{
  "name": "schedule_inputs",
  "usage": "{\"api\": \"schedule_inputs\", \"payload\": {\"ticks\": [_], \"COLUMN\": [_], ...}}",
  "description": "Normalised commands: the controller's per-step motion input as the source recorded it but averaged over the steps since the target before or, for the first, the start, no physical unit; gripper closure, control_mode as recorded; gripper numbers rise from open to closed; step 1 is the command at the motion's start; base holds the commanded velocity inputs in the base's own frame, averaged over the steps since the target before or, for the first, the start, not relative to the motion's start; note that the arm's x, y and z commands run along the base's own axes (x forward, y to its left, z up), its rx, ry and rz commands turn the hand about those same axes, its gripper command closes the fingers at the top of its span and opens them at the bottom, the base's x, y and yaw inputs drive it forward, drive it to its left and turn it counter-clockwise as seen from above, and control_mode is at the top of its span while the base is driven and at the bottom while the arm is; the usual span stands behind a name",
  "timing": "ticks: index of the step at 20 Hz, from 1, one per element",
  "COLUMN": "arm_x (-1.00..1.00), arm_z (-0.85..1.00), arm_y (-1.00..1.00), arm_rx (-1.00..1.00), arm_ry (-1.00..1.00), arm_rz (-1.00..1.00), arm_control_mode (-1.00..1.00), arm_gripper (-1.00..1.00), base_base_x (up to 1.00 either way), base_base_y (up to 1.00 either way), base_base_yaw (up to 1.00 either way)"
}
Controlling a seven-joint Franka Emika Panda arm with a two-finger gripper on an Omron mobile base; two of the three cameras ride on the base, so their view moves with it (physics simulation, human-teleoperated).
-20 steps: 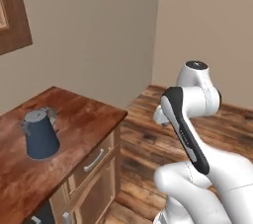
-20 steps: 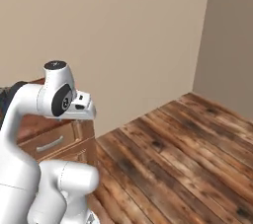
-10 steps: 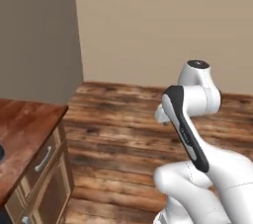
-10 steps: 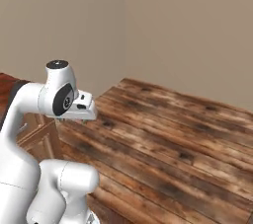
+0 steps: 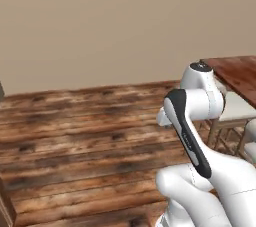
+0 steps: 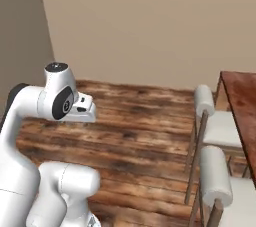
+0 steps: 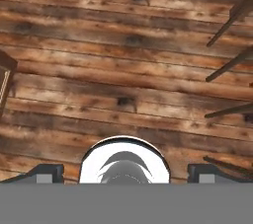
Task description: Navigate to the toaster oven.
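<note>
The toaster oven is out of view. My arm is folded close above the base, with the hand (image 6: 82, 111) pointing down at the wooden floor (image 5: 75, 136). In the hand view my gripper (image 7: 128, 174) hangs over bare floor planks, its two dark fingertips (image 7: 45, 173) far apart at the bottom corners, open with nothing between them.
A wooden kitchen island (image 6: 242, 101) with two white-cushioned bar stools (image 6: 212, 121) stands at the right; the stool legs (image 7: 230, 18) reach into the hand view. A cabinet corner (image 7: 5, 77) sits at the left. A beige wall (image 5: 100, 26) closes the room ahead.
The base has turned, so the whole scene slid left: the wooden counter with the dark pot left the views, and the kitchen island and bar stools came in at the right. Arm pose unchanged.
</note>
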Motion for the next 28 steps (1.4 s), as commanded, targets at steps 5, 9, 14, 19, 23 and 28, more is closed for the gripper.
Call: {"api": "schedule_inputs", "payload": {"ticks": [5,9,14,19,23,28], "arm_x": [0.00,0.00,0.00,0.00,0.00,0.00], "arm_z": [0.00,0.00,0.00,0.00,0.00,0.00], "arm_y": [0.00,0.00,0.00,0.00,0.00,0.00], "arm_rx": [0.00,0.00,0.00,0.00,0.00,0.00], "arm_ry": [0.00,0.00,0.00,0.00,0.00,0.00], "arm_rz": [0.00,0.00,0.00,0.00,0.00,0.00], "arm_control_mode": [1.00,1.00,1.00,1.00,1.00,1.00], "arm_gripper": [-1.00,-1.00,-1.00,-1.00,-1.00,-1.00], "base_base_x": [-0.14,-0.10,-0.13,-0.06,0.00,0.00], "base_base_y": [-0.43,-0.46,-0.47,-0.46,-0.38,0.32], "base_base_yaw": [-0.65,-0.65,-0.65,-0.64,-0.61,-0.43]}}
